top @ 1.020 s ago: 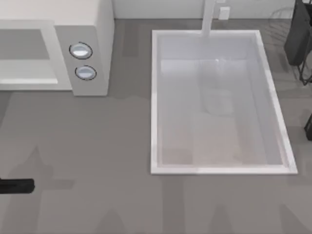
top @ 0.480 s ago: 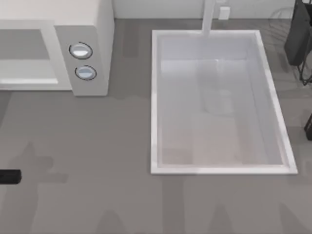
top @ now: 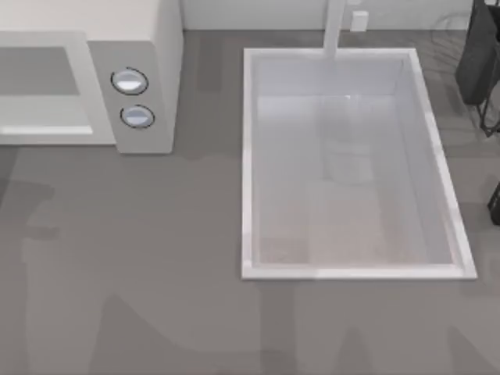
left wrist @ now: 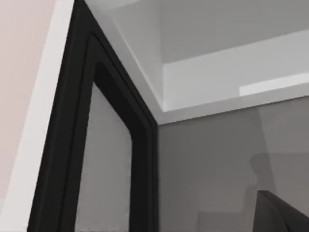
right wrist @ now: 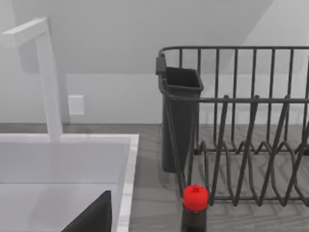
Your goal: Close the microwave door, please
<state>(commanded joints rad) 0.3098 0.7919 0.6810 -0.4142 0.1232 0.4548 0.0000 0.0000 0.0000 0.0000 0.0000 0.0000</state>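
Observation:
The microwave (top: 148,47) stands at the table's back left, its two round knobs (top: 130,81) on the side panel and its grey cavity (top: 39,70) open to the front. In the left wrist view the microwave door (left wrist: 104,169) stands swung out and very close, with a black inner frame, a pale grey window and a white outer edge. The cavity (left wrist: 217,29) lies beyond it. A dark part of my left gripper (left wrist: 277,215) sits low beside the door, over the grey counter. My right arm (top: 494,205) is parked at the table's right edge.
A large white sink basin (top: 250,156) with a white faucet (top: 334,27) fills the middle right. A dark dish rack (right wrist: 251,145) with a cutlery holder (right wrist: 181,116) stands at the back right, and a red-capped bottle (right wrist: 195,200) is in front of it.
In the top view my left gripper slid left along the near left edge and passed out of the picture. Its shadow on the counter shifted towards the microwave.

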